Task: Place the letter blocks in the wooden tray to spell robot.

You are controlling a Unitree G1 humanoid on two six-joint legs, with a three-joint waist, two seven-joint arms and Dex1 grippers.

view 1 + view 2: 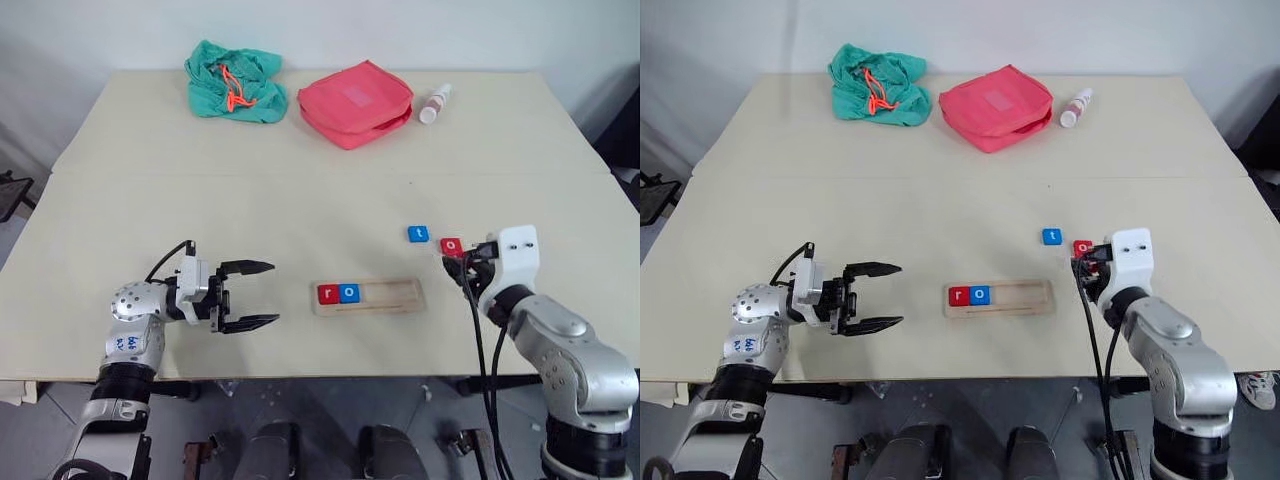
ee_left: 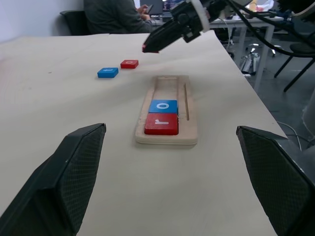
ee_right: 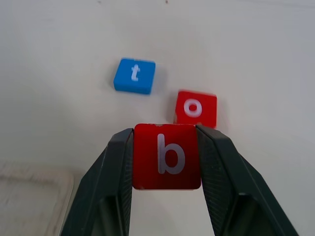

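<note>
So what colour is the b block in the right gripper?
Red with a white letter b block; the right wrist view shows it best.

Five letter blocks — three red (image 3: 166, 156), two blue (image 3: 134, 75); one wooden tray (image 1: 395, 296); one red pouch (image 1: 355, 102).

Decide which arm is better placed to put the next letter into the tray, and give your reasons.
Right. Its pincer already grips the red b block, the next letter after the r and o in the wooden tray. The left pincer is open and empty.

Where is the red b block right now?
The red b block is pinched in the right gripper, lifted above the table near the red o block and blue t block, right of the wooden tray.
</note>
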